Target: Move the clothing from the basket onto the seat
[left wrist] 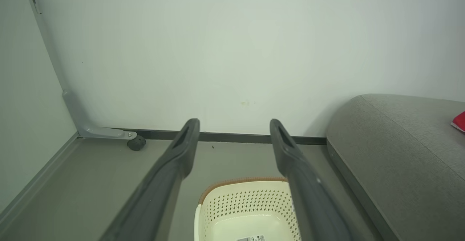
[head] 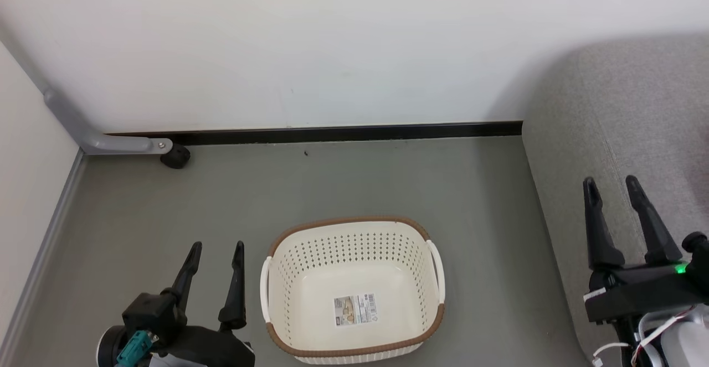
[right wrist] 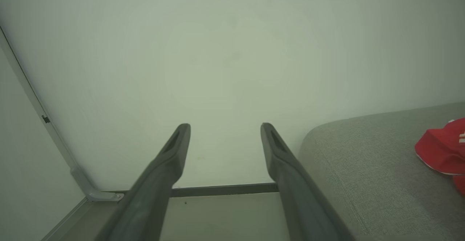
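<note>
Left tool [head: 217,243] and right tool [head: 610,180] are hovering wide open, empty, flanking the perforated basket [head: 343,251]; red clothing [right wrist: 441,153] is lying on the grey fabric seat [head: 620,112], apart from both.

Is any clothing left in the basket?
No, the basket has a bare bottom apart from a label sticker.

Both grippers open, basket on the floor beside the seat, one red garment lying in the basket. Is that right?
Not quite. The basket is empty: the head view shows its bare bottom with the label sticker. The red clothing lies on the seat, as the right wrist view shows. The rest of your statement stands.
</note>
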Available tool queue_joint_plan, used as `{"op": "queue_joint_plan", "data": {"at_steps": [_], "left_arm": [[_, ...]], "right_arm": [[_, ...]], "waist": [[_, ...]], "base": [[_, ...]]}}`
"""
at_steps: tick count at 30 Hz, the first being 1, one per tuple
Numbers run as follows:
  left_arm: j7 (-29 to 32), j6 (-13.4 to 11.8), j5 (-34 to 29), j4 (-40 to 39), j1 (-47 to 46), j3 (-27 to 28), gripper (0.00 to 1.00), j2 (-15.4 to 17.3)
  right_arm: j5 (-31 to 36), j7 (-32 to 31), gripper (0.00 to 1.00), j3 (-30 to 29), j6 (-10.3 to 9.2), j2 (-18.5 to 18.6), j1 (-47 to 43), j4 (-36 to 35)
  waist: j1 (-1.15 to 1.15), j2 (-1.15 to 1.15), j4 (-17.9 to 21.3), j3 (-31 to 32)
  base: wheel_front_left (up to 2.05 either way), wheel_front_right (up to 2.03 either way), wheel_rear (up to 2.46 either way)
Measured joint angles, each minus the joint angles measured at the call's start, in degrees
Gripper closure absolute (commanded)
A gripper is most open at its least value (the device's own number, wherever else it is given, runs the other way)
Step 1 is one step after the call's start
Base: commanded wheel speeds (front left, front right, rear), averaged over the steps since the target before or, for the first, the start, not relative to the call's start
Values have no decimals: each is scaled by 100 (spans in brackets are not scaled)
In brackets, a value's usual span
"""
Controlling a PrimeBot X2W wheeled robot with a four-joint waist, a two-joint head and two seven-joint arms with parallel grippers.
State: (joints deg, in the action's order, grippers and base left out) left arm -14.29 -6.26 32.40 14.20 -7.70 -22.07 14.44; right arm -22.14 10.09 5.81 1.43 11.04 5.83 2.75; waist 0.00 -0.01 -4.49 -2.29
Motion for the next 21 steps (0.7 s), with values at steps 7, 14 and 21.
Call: {"op": "queue_joint_plan", "data": {"at_steps": [7, 14, 21], "left_arm": [[0, -36, -155, -16, 212, 162, 0, 3], [0, -56, -385, -93, 525, 402, 0, 34], [0, -80, -469, -125, 675, 515, 0, -3]], "right_arm": [[52, -36, 0, 84, -56, -49, -338, -74], [76, -54, 0, 101, -196, -78, -609, -140], [144, -155, 0, 132, -305, -123, -693, -110]], "waist": [[0, 0, -1, 163], [-1, 0, -20, 252], [-1, 1, -33, 288]], "base": [[0, 0, 0], [0, 0, 0], [0, 0, 0]]}}
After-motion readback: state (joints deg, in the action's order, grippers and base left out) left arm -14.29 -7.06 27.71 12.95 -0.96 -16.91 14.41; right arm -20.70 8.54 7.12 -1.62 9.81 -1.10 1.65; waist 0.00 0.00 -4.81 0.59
